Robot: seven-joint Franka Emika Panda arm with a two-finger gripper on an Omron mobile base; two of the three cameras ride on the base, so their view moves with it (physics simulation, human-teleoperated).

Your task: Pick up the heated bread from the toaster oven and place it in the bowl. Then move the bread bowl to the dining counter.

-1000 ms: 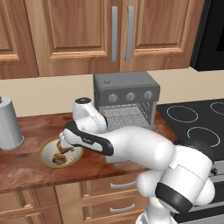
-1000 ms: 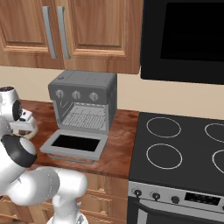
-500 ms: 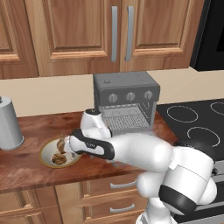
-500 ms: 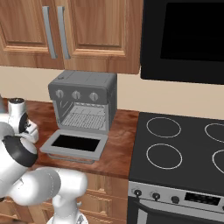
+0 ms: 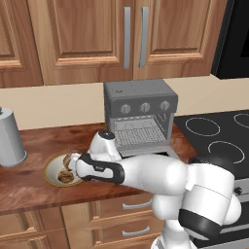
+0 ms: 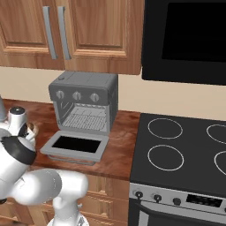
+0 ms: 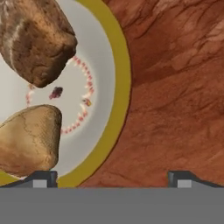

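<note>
The cream bowl with an olive-yellow rim (image 7: 122, 87) lies on the wooden worktop left of the toaster oven (image 5: 138, 114). It holds two breads: the golden-brown roll (image 7: 28, 140) and, beside it, a bigger, darker chunk (image 7: 35, 39). My gripper (image 7: 111, 179) is open and low over the bowl's edge (image 5: 50, 176). One fingertip (image 7: 41, 178) stands over the inside by the roll, the other (image 7: 181, 178) over bare wood outside the rim. Nothing is held. The oven's door (image 6: 75, 145) is dropped open and its rack is bare. The dining counter is out of view.
A grey metal canister (image 5: 9, 138) stands left of the bowl. The black stove top (image 6: 181, 145) lies right of the oven. Wooden wall cabinets (image 5: 131, 39) hang above, with drawers below the worktop's front edge.
The hand has come down and a little to the right, closer to the bowl's rim. Both breads lie in the bowl throughout. The gripper stays open.
</note>
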